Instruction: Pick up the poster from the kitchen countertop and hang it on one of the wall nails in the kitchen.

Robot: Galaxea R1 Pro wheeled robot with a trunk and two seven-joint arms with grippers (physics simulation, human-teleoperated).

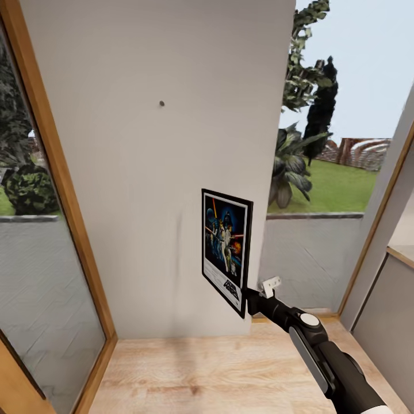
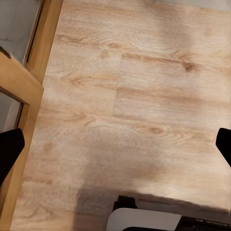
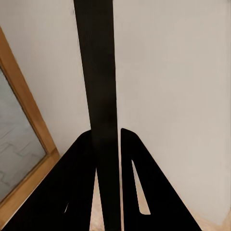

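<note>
**Poster in the claw, nail still high above**

Against the pale grey wall (image 1: 144,201), the right claw (image 1: 250,300) is closed on the lower right corner of the poster (image 1: 226,247) and holds it upright, well below and to the right of the wall nail (image 1: 161,104). In the right wrist view the poster's dark edge (image 3: 98,96) runs straight up between the two fingers (image 3: 144,192), pinched tight.

The pick-up looks done; the hanging step is in hand. The next move likely calls for raising the poster and shifting it left until its top reaches the nail.

The left claw (image 2: 115,144) hangs over the wooden floor (image 2: 134,96), its fingertips spread wide apart and holding nothing.

The title at the foot of the poster is too small to read here.
</note>
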